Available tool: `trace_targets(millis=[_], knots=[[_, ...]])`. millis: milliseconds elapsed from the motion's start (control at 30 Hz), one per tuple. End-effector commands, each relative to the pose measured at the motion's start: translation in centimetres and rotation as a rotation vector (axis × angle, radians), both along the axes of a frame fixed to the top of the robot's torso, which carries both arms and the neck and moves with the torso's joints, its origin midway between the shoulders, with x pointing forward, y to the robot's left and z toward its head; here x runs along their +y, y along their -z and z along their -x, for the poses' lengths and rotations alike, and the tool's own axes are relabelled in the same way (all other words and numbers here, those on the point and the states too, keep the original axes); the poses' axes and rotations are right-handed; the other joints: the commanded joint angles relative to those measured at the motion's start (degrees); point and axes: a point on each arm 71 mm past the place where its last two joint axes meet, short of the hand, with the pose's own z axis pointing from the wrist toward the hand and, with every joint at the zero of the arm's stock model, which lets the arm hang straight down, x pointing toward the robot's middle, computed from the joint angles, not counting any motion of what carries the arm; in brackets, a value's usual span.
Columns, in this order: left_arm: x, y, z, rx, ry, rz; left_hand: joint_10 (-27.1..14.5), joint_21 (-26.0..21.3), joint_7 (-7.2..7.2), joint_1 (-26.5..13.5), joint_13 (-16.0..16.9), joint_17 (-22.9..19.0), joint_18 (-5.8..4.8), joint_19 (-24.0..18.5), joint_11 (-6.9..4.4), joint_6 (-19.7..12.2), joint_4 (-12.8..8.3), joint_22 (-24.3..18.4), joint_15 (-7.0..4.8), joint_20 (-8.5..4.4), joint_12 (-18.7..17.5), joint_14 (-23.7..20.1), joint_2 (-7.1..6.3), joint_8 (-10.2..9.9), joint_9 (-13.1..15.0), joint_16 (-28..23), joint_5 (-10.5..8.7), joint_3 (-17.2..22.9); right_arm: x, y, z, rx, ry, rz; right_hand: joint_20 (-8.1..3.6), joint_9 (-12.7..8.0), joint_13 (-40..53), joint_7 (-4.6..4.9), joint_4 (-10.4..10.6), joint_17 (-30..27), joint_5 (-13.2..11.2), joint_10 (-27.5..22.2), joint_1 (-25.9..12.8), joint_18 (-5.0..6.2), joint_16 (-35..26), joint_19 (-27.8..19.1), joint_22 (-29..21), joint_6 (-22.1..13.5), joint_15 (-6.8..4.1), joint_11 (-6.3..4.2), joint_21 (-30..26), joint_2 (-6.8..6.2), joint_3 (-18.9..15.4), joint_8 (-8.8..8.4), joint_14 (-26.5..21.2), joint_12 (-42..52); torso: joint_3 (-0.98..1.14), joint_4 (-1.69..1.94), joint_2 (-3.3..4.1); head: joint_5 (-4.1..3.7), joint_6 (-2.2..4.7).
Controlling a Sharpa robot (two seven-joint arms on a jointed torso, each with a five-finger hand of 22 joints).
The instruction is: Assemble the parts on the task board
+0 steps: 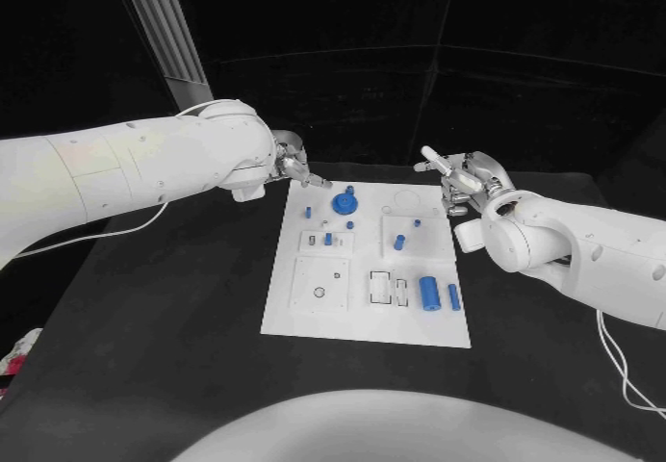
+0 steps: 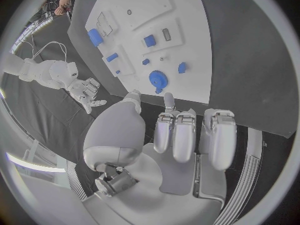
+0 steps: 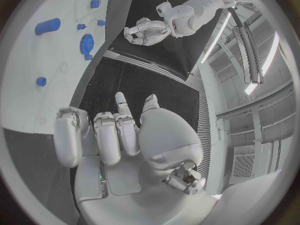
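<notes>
A black table (image 1: 166, 318) carries the white task board (image 1: 364, 322) at its middle.

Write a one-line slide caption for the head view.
Both hands, left and right, hover empty at the far corners of the task board, with its blue gear untouched.

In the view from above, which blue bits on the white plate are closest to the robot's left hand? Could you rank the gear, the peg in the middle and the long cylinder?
From the left hand:
1. Blue gear, at the task board's far edge, beside that hand.
2. Blue peg, mid-board, toward the right arm.
3. Long blue cylinder, in the near right part of the task board.
</notes>
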Motion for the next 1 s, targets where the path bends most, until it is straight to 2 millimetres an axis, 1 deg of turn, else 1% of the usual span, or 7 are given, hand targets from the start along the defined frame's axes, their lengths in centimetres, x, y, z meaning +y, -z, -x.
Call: trace_targets(millis=[33,133,267,367,533,633,1000], knots=[[0.1,0.9,-0.1,0.067,0.016,-0.051,5.86,0.21,-0.33,0.81,15.06,15.1,-0.38,5.91,0.0,-0.02,-0.12,15.08,-0.23,-0.04,0.06,6.05,0.46,-0.49,-0.42,0.17,0.22,0.46,0.1,-0.2,0.0,-0.006,-0.001,-0.002,-0.2,-0.05,15.04,-0.24,-0.09,15.07,0.3,5.97,0.25,0.72,0.14,0.89,11.73,-0.09,-0.24,-0.28,-0.31,0.36,-0.35,0.17,5.96,-0.02,-0.05,-0.05,-0.04,0.15,-0.01],[0.2,1.9,-0.3,0.098,0.006,-0.071,5.86,0.21,-0.31,1.42,15.06,15.1,-0.38,5.91,0.02,0.07,-0.15,15.08,-0.21,-0.03,0.06,6.05,0.98,-0.83,-0.91,0.17,0.59,0.61,0.1,-0.2,0.0,-0.006,-0.002,-0.003,-0.2,-0.05,15.04,-0.24,-0.09,15.07,0.3,5.97,0.25,0.72,0.14,0.89,11.73,-0.09,-0.24,-0.28,-0.31,0.36,-0.35,0.17,5.96,-0.02,-0.05,0.02,-0.05,0.14,-0.01],[0.4,2.9,-0.5,0.128,-0.006,-0.09,5.86,0.21,-0.28,1.33,15.06,15.1,-0.38,5.91,0.03,0.37,-0.09,15.08,-0.14,0.0,0.06,6.05,1.81,-1.46,-1.9,0.17,3.38,0.34,0.1,-0.2,0.0,-0.006,-0.003,-0.003,-0.2,-0.05,15.04,-0.24,-0.09,15.07,0.3,5.97,0.25,0.72,0.14,0.89,11.73,-0.09,-0.24,-0.28,-0.31,0.36,-0.35,0.17,5.96,-0.02,-0.11,-0.03,-0.01,0.27,-0.01],[0.5,3.4,-0.6,0.146,-0.014,-0.105,5.86,0.21,-0.27,1.03,15.06,15.1,-0.38,5.91,0.05,0.55,-0.11,15.08,-0.1,0.04,0.06,6.05,2.42,-1.78,-2.42,0.17,4.6,0.15,0.2,-0.2,0.0,-0.005,-0.004,-0.003,-0.2,-0.05,15.04,-0.24,-0.09,15.07,0.3,5.97,0.25,0.72,0.14,0.89,11.73,-0.09,-0.24,-0.28,-0.31,0.36,-0.35,0.17,5.96,-0.02,-0.06,-0.02,-0.05,0.39,-0.01],[0.7,3.7,-0.8,0.163,-0.022,-0.12,5.86,0.21,-0.28,0.82,15.06,15.1,-0.38,5.91,0.05,0.74,-0.1,15.08,-0.07,0.06,0.06,6.05,2.97,-2.06,-2.8,0.17,4.98,0.08,0.2,-0.1,0.0,-0.005,-0.005,-0.004,-0.2,-0.05,15.04,-0.24,-0.09,15.07,0.3,5.97,0.25,0.72,0.14,0.89,11.73,-0.09,-0.24,-0.28,-0.31,0.36,-0.35,0.17,5.96,-0.02,-0.05,0.05,-0.03,0.44,-0.01],[0.8,3.8,-1.0,0.167,-0.027,-0.124,5.86,0.21,-0.28,0.75,15.06,15.1,-0.38,5.91,0.05,0.85,-0.11,15.08,-0.07,0.07,0.06,6.05,3.16,-2.15,-2.93,0.17,5.04,0.05,0.3,-0.1,0.0,-0.005,-0.005,-0.004,-0.2,-0.05,15.04,-0.24,-0.09,15.07,0.3,5.97,0.25,0.72,0.14,0.89,11.73,-0.09,-0.24,-0.28,-0.31,0.36,-0.35,0.17,5.96,-0.02,-0.06,0.01,-0.05,0.49,-0.01],[0.5,4.1,-1.1,0.175,-0.02,-0.123,5.86,0.21,-0.27,0.14,15.06,15.1,-0.38,5.91,0.05,1.23,-0.09,15.08,-0.05,0.1,0.06,6.05,3.31,-2.47,-3.39,0.17,4.94,-0.42,0.3,-0.1,0.0,-0.004,-0.005,-0.004,-0.2,-0.07,15.04,-0.24,-0.13,15.07,0.31,5.97,0.4,0.72,0.14,0.87,11.73,-0.12,-0.24,-0.28,-0.33,0.37,-0.4,0.21,5.96,-0.02,-0.04,-0.03,-0.06,0.31,-0.01]])
